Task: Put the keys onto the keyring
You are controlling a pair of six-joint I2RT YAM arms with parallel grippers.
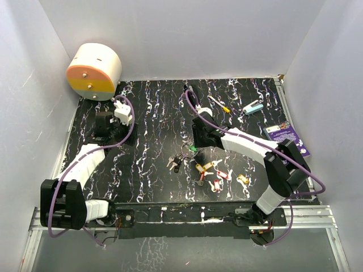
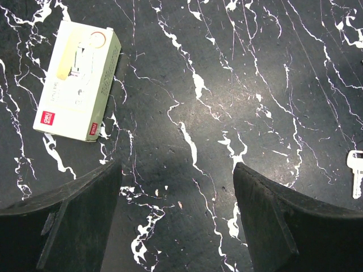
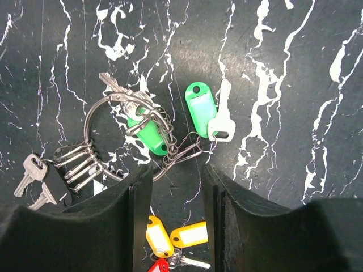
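– Right gripper [image 3: 176, 178], condition?
– Fingers parted, nothing clamped. It hangs low over the keyring [image 3: 93, 110], whose wire lies on the table right at the fingertips.
– Left gripper [image 2: 177, 170]?
– Spread wide with nothing between, over bare table well off to the left.
– Task items?
– Keys [image 1: 212, 173] with red and yellow tags lie loose on the near side of the keyring, apart from it; a gold-tagged key [image 1: 243, 179] lies to their right. The ring carries two green tags [image 3: 201, 109], a bunch of smaller rings [image 3: 79, 164], a dark-headed key [image 3: 54, 181] and plain silver ones.
– Obstructions?
– The green tags and a white-headed key [image 3: 220, 127] lie just beyond the right fingertips. On the left side, a white box [image 2: 76, 79] lies beyond the left finger and a lone silver key [image 2: 355, 170] off to the right.
– Farther back?
– Yellow-handled screwdriver [image 1: 220, 105], teal item [image 1: 253, 107], purple card [image 1: 283, 135] at the right edge, cream-and-orange drum [image 1: 93, 71] in the far left corner.
– Surface and room?
– Black table [image 1: 147, 113] veined white like marble; plain white walls [image 1: 198, 34] on three sides.
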